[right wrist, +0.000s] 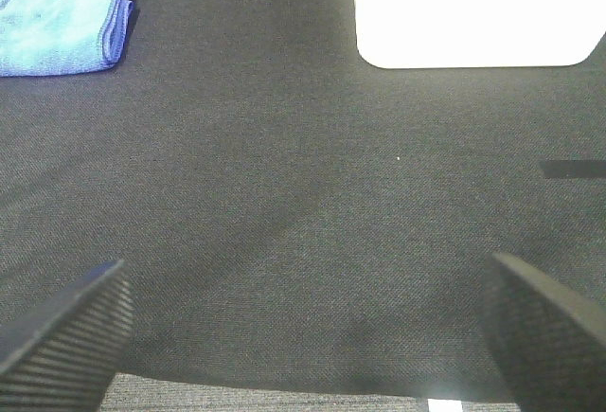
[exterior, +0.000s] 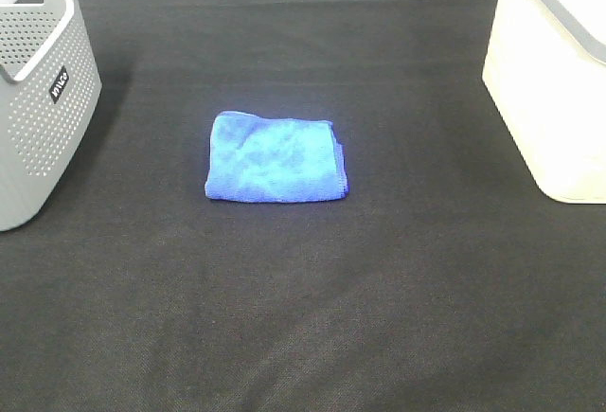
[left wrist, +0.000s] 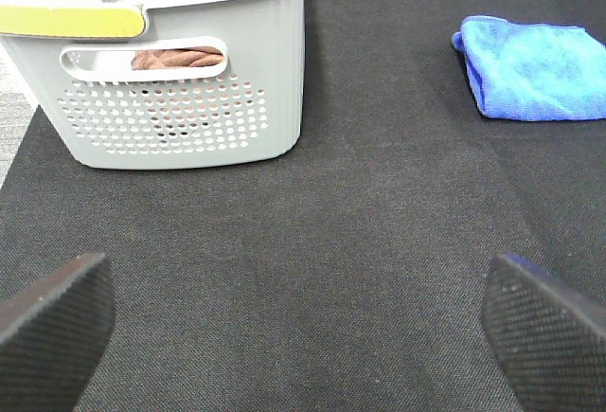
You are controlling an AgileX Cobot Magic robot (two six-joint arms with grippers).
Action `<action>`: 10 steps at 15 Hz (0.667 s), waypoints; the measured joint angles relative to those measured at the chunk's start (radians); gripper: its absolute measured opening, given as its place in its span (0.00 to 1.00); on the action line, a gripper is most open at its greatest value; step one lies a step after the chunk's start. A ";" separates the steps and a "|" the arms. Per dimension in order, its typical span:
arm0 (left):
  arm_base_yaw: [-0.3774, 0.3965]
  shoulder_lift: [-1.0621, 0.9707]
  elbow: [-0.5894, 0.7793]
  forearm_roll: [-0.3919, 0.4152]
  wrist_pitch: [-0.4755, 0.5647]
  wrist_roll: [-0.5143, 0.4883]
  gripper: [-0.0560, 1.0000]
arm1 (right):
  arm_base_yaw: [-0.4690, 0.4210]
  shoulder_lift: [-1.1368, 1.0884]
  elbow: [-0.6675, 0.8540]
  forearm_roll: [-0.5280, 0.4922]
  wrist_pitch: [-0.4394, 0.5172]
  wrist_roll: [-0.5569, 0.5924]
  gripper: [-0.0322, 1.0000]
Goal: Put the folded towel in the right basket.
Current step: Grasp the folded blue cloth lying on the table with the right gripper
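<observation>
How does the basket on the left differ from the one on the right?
The left basket is grey; the right basket is cream-white. The left basket's walls are perforated, with a handle slot and a small label; the right basket's visible walls are plain and solid. The left wrist view shows cloths inside the left basket; the right basket's inside is hidden. Both stand upright on the black mat.

right basket (exterior: 540,99) cut off, grey basket (exterior: 38,137) cropped
</observation>
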 joint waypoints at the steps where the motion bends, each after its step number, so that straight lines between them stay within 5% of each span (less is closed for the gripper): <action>1: 0.000 0.000 0.000 0.000 0.000 0.000 0.98 | 0.000 0.000 0.000 0.000 0.000 0.000 0.97; 10: 0.000 0.000 0.000 0.000 0.000 0.000 0.98 | 0.000 0.000 0.000 0.000 0.000 0.000 0.97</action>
